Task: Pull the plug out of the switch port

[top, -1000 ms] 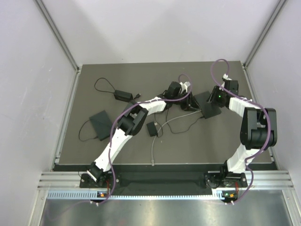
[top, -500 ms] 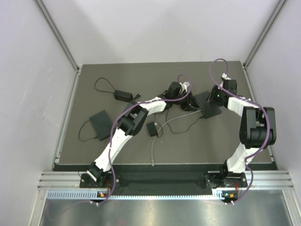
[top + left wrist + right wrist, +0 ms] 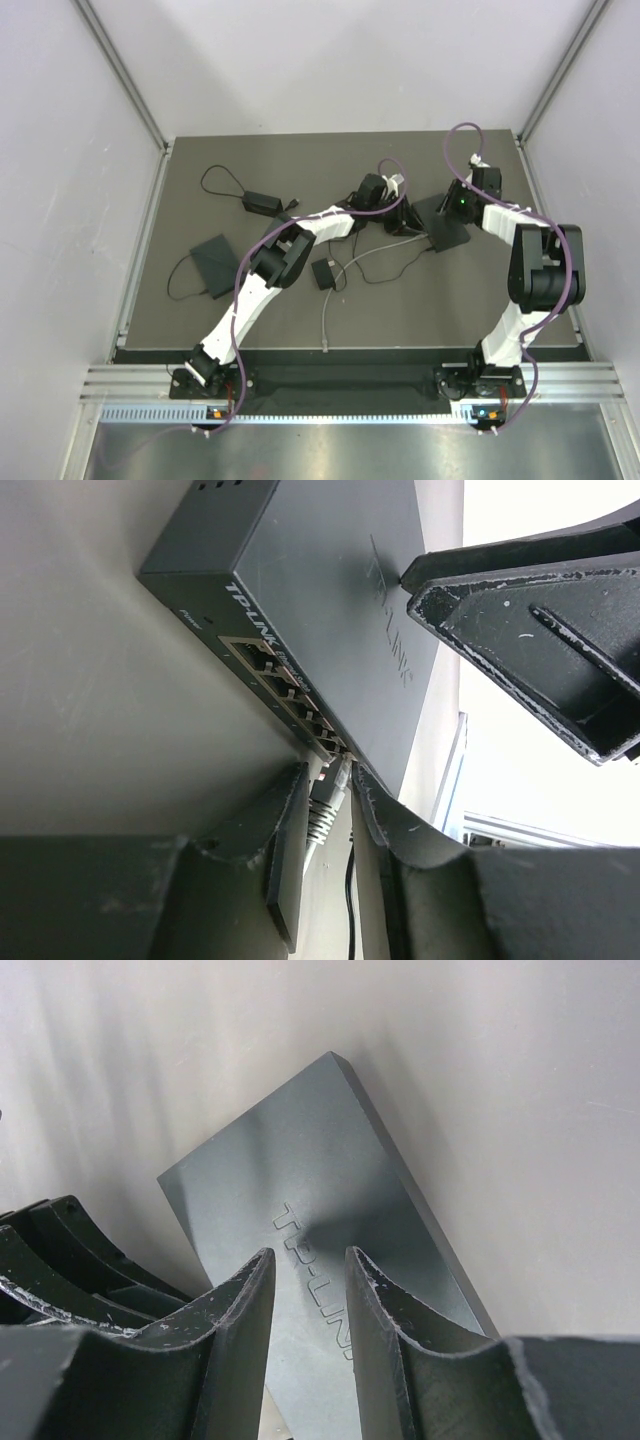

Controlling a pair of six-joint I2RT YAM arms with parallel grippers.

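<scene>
The dark TP-Link switch (image 3: 447, 228) lies flat at the back right of the mat. In the left wrist view the switch (image 3: 330, 600) shows its row of ports, and a grey plug (image 3: 325, 805) sits with its clear tip at the mouth of the end port. My left gripper (image 3: 403, 217) is closing around that plug's boot (image 3: 332, 775). My right gripper (image 3: 458, 208) stands over the switch with its tips on the top face (image 3: 308, 1260), jaws a little apart and empty. The switch's top (image 3: 330, 1220) fills the middle of the right wrist view.
The plug's grey cable (image 3: 372, 253) runs toward the near edge. A small black adapter (image 3: 324, 273) lies beside it. A black power brick (image 3: 262, 202) with a looped cord and a flat black box (image 3: 215, 263) lie on the left of the mat.
The right wrist has shifted slightly left and away over the switch. The left arm has barely moved.
</scene>
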